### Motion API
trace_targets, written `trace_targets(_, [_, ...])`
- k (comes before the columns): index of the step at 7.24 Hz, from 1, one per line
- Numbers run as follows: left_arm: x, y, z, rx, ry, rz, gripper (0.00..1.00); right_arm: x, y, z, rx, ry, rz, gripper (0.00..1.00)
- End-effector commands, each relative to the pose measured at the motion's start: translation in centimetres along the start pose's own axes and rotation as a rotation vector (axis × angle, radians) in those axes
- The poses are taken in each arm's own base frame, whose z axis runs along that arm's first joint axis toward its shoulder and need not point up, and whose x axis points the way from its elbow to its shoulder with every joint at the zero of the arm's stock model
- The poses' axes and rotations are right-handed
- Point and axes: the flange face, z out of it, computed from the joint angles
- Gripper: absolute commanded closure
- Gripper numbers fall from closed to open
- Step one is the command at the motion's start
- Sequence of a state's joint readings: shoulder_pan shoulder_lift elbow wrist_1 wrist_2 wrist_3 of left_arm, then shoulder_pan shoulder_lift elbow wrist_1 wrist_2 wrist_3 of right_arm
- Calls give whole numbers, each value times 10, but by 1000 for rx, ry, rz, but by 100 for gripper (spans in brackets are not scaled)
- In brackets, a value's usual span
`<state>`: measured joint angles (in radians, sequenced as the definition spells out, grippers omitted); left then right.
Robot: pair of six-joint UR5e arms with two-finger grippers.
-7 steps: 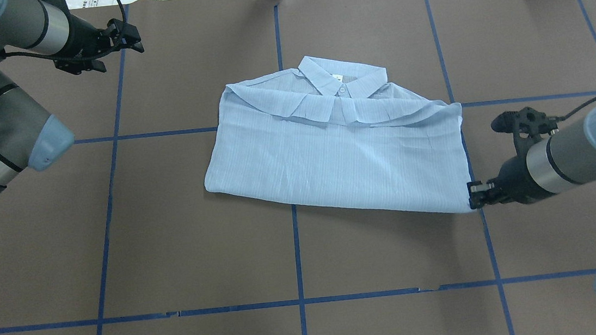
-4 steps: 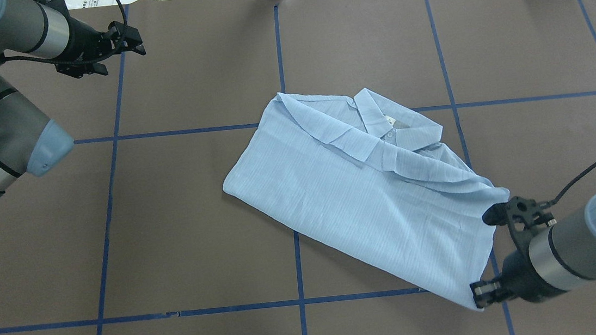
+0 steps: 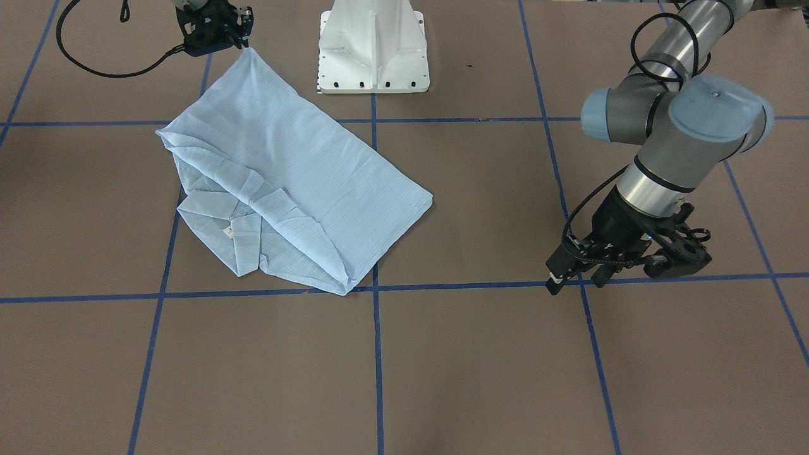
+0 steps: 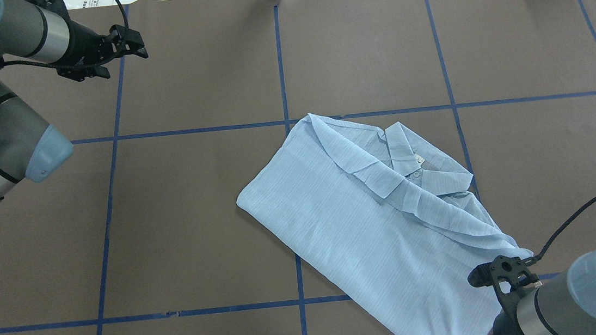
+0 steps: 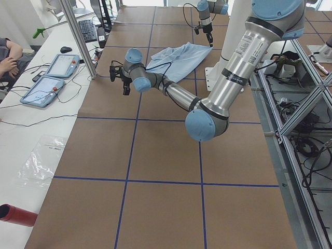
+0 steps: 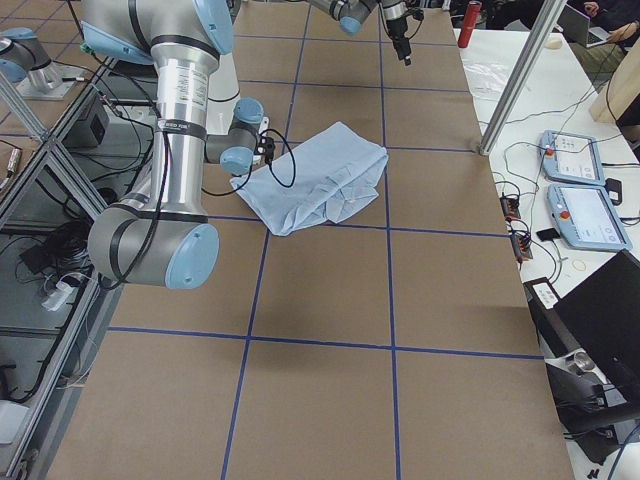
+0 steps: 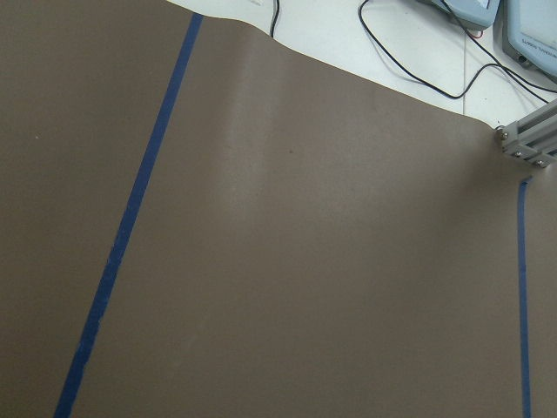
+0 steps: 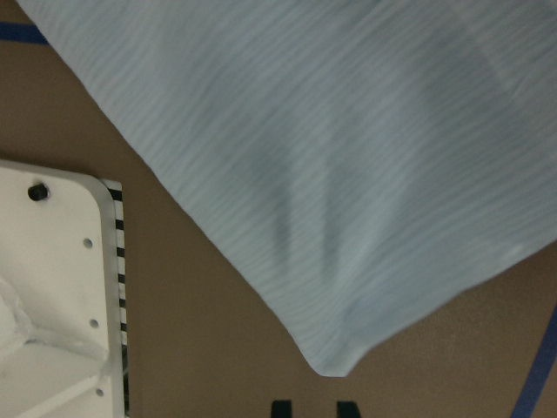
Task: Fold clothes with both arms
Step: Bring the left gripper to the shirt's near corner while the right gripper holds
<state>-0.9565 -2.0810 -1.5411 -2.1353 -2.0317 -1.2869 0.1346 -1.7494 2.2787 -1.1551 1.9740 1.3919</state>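
Shirt [image 4: 369, 226] corner pinched by right fingers [image 3: 243, 43]; left fingers [image 3: 572, 278] apart, empty; collar tag unreadable.

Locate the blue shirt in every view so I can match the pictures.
Front-facing: shirt left of centre, one corner at the right end effector.
Overhead: lower right of centre.
Exterior left: far, top centre.
Exterior right: upper centre.
Left wrist: not in it.
Right wrist: fills the upper frame.
Shared landmark: the white pedestal base beside the shirt.
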Motion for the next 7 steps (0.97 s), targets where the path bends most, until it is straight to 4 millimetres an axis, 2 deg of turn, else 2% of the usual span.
trace_targets(1, [27,45,9,-64,19,9,1,-20,-45,-31,169,-65,28,0])
trace_targets(2, [52,86,12,-118,11,-29,1,-16,-74,-57,274,-80,60,0])
trace_targets(3, [75,132,15,-168,8,-76,1,-3,-98,-84,359,-83,93,0])
trace_targets(4, [95,187,27,-197,0,-141,1,10,-117,-105,422,-80,112,0])
trace_targets(5, [114,241,45,-226,-42,-188,1,12,-134,-118,467,-78,89,0])
trace_targets(6, [133,284,58,-233,-95,-178,2,16,-150,-119,488,-71,103,0])
trace_targets(7, [140,291,63,-227,-115,-183,4,16,-157,-122,498,-73,109,0])
